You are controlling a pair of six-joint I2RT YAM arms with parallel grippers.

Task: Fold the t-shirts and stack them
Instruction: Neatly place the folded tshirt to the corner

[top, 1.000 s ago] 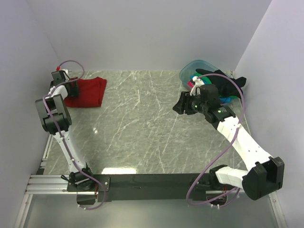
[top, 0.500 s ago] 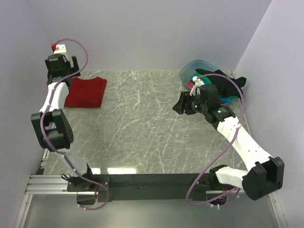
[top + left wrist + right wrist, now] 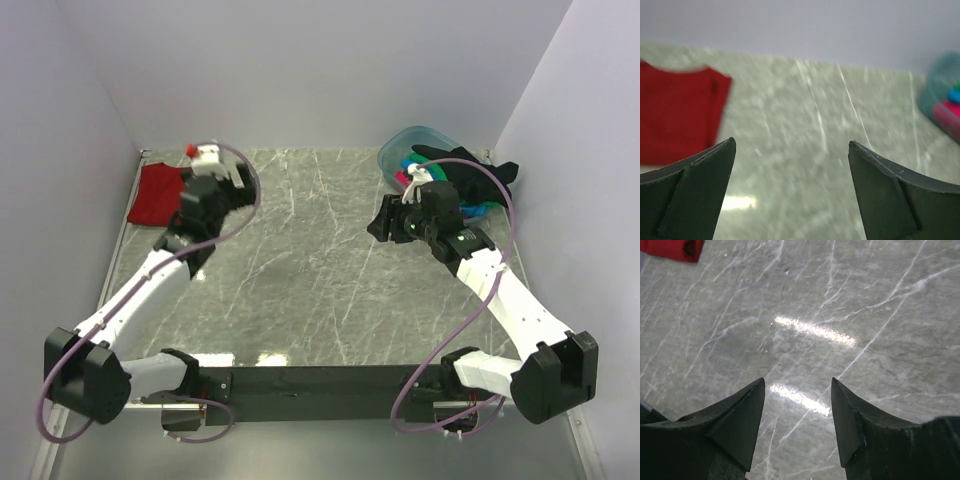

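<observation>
A folded dark red t-shirt (image 3: 155, 192) lies flat at the far left; it also shows in the left wrist view (image 3: 675, 115) and as a corner in the right wrist view (image 3: 670, 249). A black t-shirt (image 3: 470, 168) drapes over the clear bluish tub (image 3: 415, 138) at the back right. Pink (image 3: 402, 178) and bright blue (image 3: 412, 163) cloth sit in the tub, with some green (image 3: 480, 210) under the black shirt. My left gripper (image 3: 232, 192) (image 3: 791, 142) is open and empty, just right of the red shirt. My right gripper (image 3: 385, 222) (image 3: 798, 381) is open and empty over bare marble.
The marble table (image 3: 300, 260) is walled at the back and on both sides. The tub shows blurred in the left wrist view (image 3: 940, 85) with pink cloth (image 3: 947, 117) inside. The black base rail (image 3: 320, 380) runs along the near edge.
My left arm has swung from the back left corner, off the red shirt, up and rightward to just right of it, still open. The right arm has barely moved.
</observation>
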